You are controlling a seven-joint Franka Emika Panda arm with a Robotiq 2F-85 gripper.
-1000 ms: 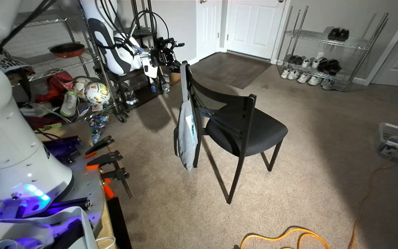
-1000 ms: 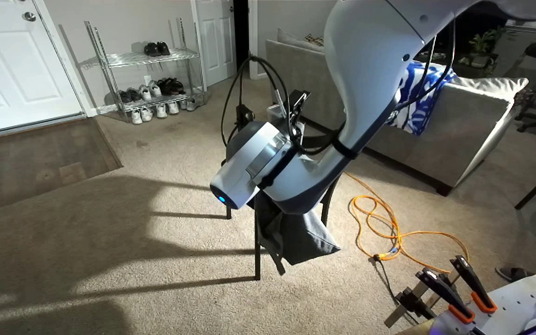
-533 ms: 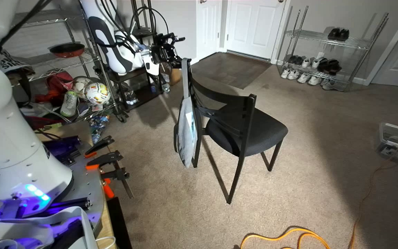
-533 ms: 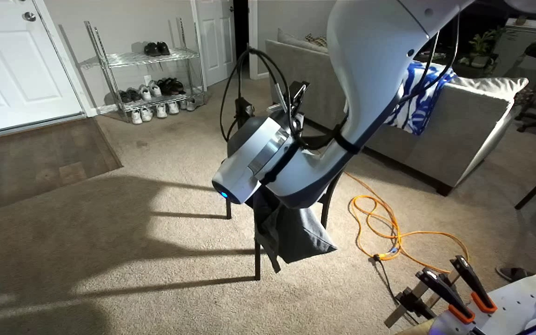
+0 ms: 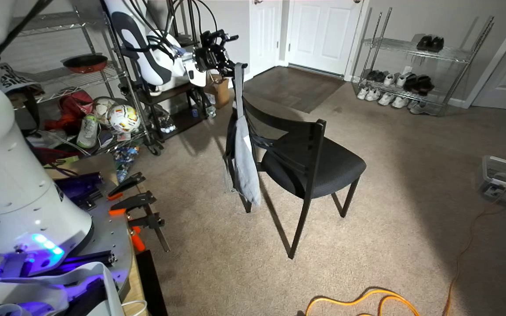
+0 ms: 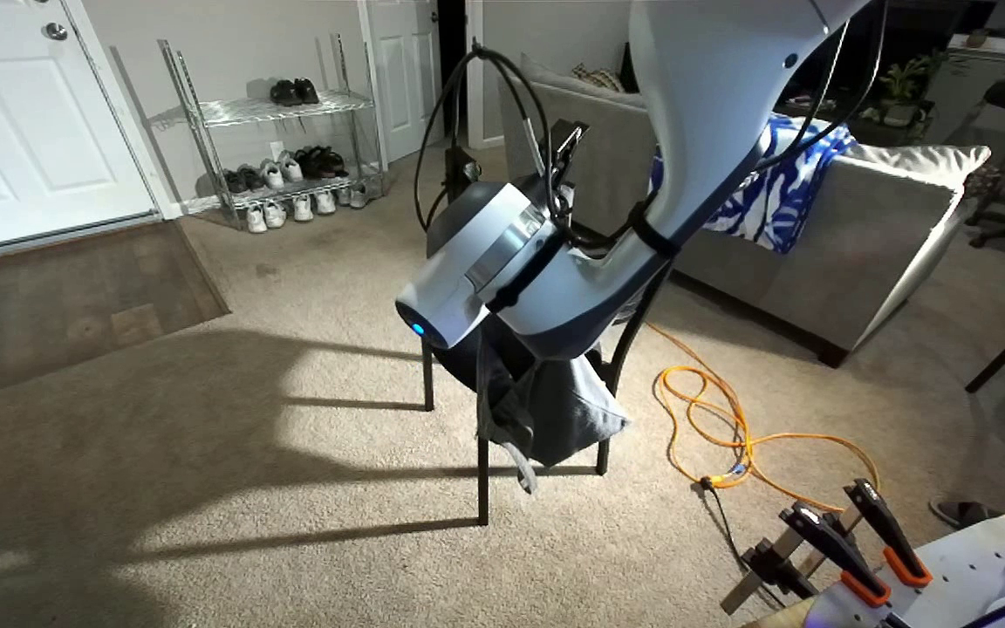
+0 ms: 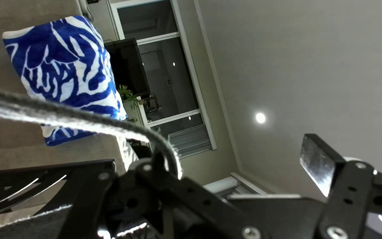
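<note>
One gray strap (image 7: pixel 78 119) is looping, unpinched, over one finger (image 7: pixel 191 195) of the jaws (standing wide apart), its bag (image 5: pixel 245 166) hanging below them beside the chair (image 5: pixel 314 169).

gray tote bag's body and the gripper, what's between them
The gray strap: in an exterior view it runs from the gray tote bag up to the gripper, and the wrist view shows it draped over one finger.

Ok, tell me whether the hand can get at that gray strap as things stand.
Most likely yes: the gray strap hangs over one finger of the hand, which stands open, with nothing visible in the way.
</note>
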